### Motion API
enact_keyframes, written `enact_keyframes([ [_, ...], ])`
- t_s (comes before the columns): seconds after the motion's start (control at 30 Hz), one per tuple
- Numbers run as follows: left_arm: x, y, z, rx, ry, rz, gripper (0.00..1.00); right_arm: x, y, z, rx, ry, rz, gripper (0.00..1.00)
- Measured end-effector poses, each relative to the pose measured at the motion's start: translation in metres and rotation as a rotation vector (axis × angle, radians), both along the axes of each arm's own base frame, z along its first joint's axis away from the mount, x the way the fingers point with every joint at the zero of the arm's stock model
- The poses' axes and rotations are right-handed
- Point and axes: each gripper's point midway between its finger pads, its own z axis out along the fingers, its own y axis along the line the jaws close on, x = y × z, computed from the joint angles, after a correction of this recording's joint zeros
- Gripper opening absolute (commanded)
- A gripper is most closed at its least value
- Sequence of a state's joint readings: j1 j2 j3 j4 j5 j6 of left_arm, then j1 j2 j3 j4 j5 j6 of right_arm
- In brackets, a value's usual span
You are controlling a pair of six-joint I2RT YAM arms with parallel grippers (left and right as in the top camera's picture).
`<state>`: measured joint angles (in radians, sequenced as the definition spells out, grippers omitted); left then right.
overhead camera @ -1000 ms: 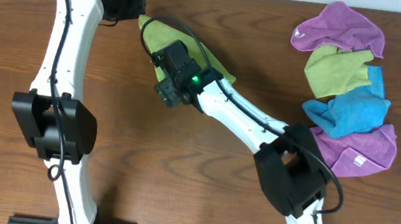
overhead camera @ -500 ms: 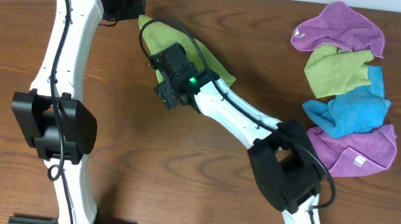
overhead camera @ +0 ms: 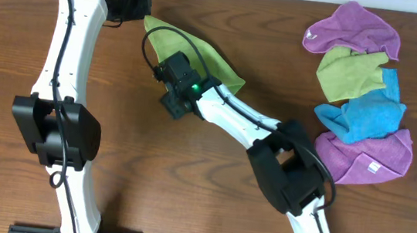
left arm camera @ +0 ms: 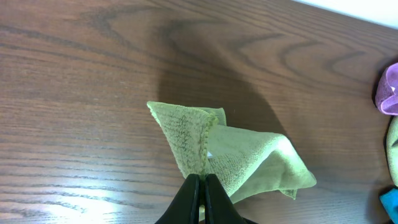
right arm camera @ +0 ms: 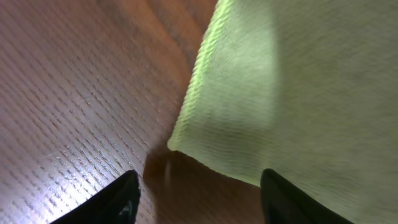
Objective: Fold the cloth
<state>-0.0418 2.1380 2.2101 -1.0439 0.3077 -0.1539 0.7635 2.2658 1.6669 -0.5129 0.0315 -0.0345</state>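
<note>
The lime-green cloth (overhead camera: 212, 64) lies crumpled on the wooden table at upper centre, partly under my right arm. In the left wrist view the cloth (left arm camera: 239, 155) is a folded, bunched shape, and my left gripper (left arm camera: 199, 180) is shut on its near corner. In the overhead view my left gripper (overhead camera: 143, 13) is at the cloth's top-left corner. My right gripper (overhead camera: 165, 96) hovers at the cloth's lower-left edge. In the right wrist view my right gripper (right arm camera: 196, 186) is open, with a cloth corner (right arm camera: 273, 106) just ahead of the fingers and not between them.
A pile of other cloths sits at the right: purple (overhead camera: 350, 29), olive-green (overhead camera: 349, 73), blue (overhead camera: 364, 117) and another purple (overhead camera: 371, 157). The table's far edge runs just behind my left gripper.
My right arm has moved down towards the table at the cloth's lower edge. My left gripper has kept its grip on the corner and stayed put.
</note>
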Motion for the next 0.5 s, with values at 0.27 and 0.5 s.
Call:
enact_keyframes([
  [0.27,0.0,0.0,0.0,0.0,0.0,0.0,0.06,0.0038,0.0081,-0.0011,0.027,-0.019,0.006,0.43],
  [0.5,0.0001,0.0001,0.0,0.0,0.0,0.001,0.06,0.0061,0.0088,-0.0032,0.032,-0.023,-0.009,0.1],
])
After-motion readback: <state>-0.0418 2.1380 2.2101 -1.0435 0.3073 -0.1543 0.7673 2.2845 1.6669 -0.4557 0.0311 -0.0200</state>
